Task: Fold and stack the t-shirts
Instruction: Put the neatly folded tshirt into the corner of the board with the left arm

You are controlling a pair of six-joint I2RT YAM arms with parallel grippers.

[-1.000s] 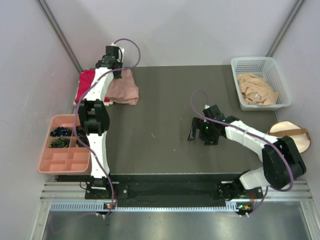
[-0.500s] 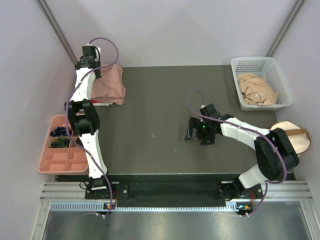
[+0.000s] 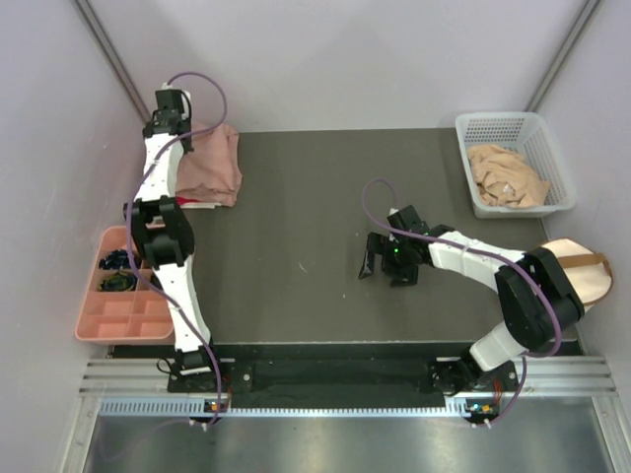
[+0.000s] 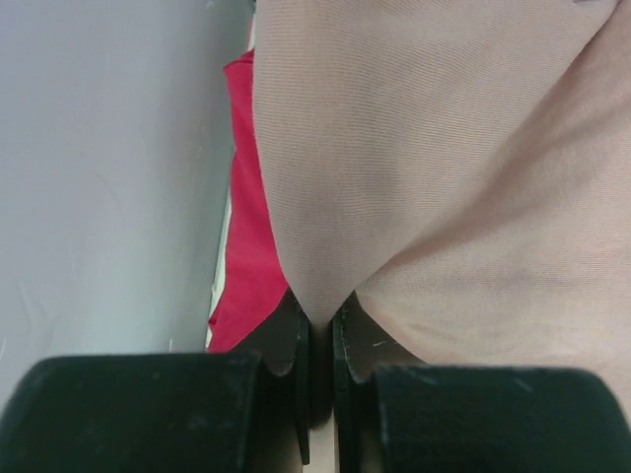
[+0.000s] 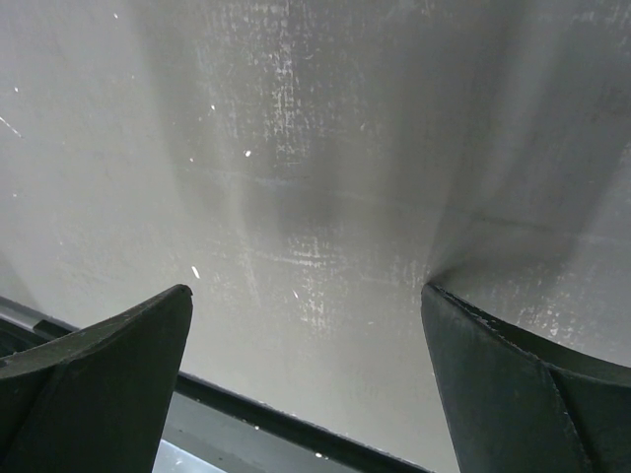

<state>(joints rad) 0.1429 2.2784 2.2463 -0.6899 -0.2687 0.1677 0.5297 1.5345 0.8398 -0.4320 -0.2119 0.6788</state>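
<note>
Left gripper [image 4: 317,330] clamping fold of dusty-pink t-shirt [image 3: 212,163] at far-left corner of table [image 3: 315,197]; shirt lying over red t-shirt [image 4: 246,227]. Right gripper [image 5: 308,315] hanging spread wide, grasping nothing, near table middle. Tan t-shirt [image 3: 506,175] lying crumpled in white basket [image 3: 498,123] at far-right corner.

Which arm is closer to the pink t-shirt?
Left. The left fingers pinch the pink t-shirt; the right fingers are open over the table centre, well apart.

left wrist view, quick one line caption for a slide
Left gripper shut on a fold of the pink shirt, red shirt peeking out beside it.
</note>
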